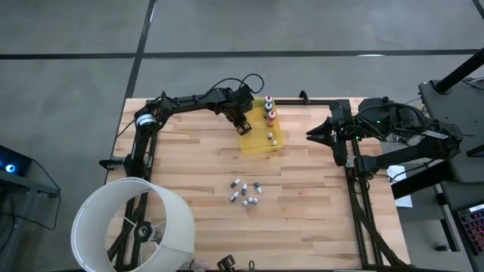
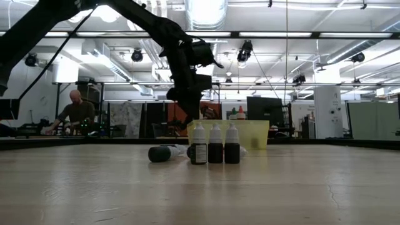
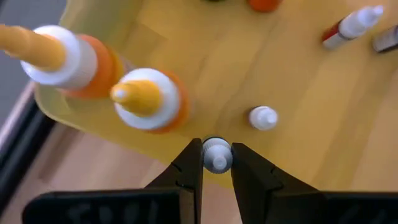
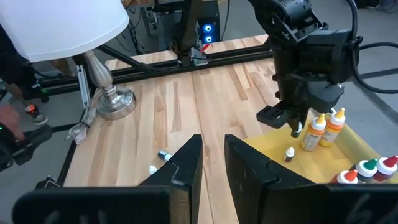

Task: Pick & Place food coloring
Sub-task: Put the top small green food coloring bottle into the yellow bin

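Note:
My left gripper (image 3: 216, 163) hangs over the translucent yellow tray (image 1: 257, 145) at the table's far middle, shut on one tiny white-capped food coloring bottle (image 3: 216, 154). In the tray stand two orange bottles (image 3: 149, 99), taller bottles with coloured caps (image 4: 368, 169) and three tiny white-capped bottles (image 3: 263, 118). Several more tiny bottles (image 1: 246, 192) sit on the bare wood at the table's middle, three of them upright (image 2: 215, 147) and the rest lying down (image 2: 164, 153). My right gripper (image 4: 213, 155) waits nearly closed at the table's right edge. My left gripper pinches the tiny bottle by its white cap (image 3: 216, 149) between the two fingertips (image 3: 193, 167). It comes from above, pointing down. The bottle hangs upright below the fingers, over the tray's edge region, and in the right wrist view it looks clear of the tray floor (image 4: 297, 129).
A white lampshade on a silver lamp base (image 1: 132, 227) fills the table's near left corner. Open wood lies between the tray and the loose bottles. Black frame rails run along the table's left and right sides. A person (image 2: 75, 112) sits in the room far behind.

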`<control>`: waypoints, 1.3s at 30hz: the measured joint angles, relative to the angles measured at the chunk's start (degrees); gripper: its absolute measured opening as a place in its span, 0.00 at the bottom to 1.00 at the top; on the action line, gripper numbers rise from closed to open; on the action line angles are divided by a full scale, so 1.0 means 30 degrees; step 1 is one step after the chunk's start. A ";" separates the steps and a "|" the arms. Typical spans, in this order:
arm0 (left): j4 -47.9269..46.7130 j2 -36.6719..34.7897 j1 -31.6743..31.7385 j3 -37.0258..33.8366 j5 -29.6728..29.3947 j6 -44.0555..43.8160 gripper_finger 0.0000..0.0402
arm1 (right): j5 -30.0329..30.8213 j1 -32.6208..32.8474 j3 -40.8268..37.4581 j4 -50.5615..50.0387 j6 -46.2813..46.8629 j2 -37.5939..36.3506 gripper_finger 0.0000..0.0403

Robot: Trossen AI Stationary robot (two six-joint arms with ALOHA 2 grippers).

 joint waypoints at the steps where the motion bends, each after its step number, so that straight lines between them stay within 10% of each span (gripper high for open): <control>1: -0.0099 0.0000 -0.0092 0.0123 0.0007 -0.0535 0.11 | 0.0000 0.0003 0.0003 0.0006 -0.0027 0.0000 0.15; 39: 0.1473 -0.0044 -0.2537 -0.1815 -0.2135 -0.8336 0.11 | 0.0000 -0.0002 -0.0004 0.0007 -0.0221 0.0001 0.15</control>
